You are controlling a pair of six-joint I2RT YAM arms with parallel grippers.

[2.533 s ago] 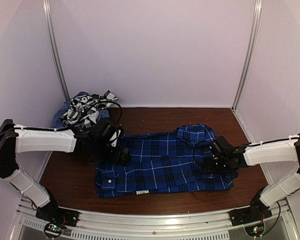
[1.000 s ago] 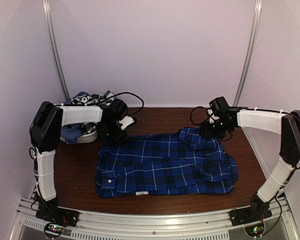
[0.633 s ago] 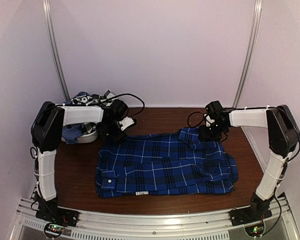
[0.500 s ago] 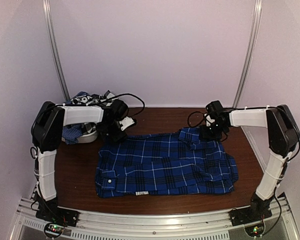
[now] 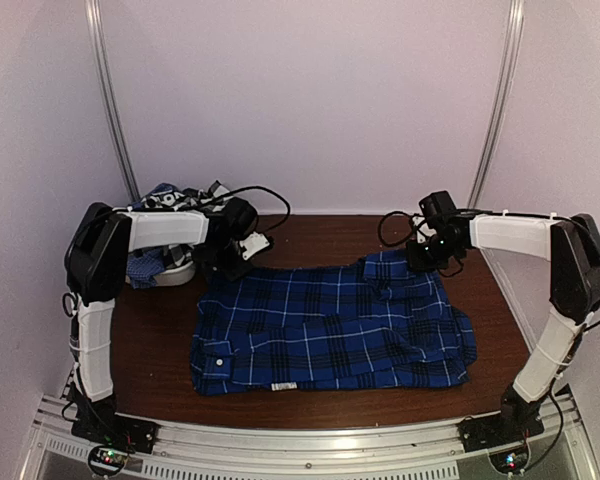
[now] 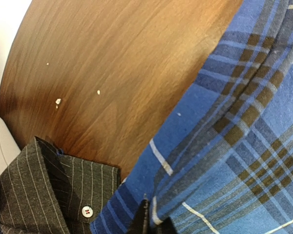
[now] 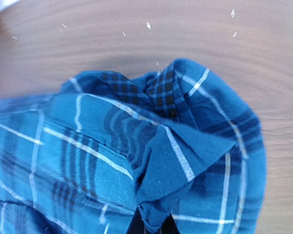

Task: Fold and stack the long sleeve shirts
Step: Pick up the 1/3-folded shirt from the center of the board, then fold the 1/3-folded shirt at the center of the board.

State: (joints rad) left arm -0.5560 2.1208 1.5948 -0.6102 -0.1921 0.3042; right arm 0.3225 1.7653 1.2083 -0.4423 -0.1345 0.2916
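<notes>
Top external view: we see the royal-blue plaid shirt (image 5: 330, 330) lying spread, with some wrinkles, across the middle of the table (image 5: 320, 232), a small white label at the edge nearest the table's front. The left claw (image 5: 238, 260) meets the shirt's corner toward the table's back left, and the right claw (image 5: 432, 262) meets the corner toward the table's back right. From this height we cannot tell how the jaws stand. A heap of other shirts (image 5: 170, 210), black-and-white plaid on top, sits in the table's back-left corner. Left wrist view: the left claw (image 6: 150, 224) shows only as two dark tips drawn close together, pinching a fold at the blue shirt's (image 6: 224, 146) edge. The cloth rises in a long fold from the tips, and just beside it lies a dark pinstripe shirt (image 6: 44, 195) with a white button (image 6: 86, 211). Right wrist view: the right claw (image 7: 151, 226) is pressed together on a bunched corner of the blue shirt (image 7: 112, 146), whose fabric gathers into folds at the tips, with the table (image 7: 136, 44) speckled with pale flecks beyond.
</notes>
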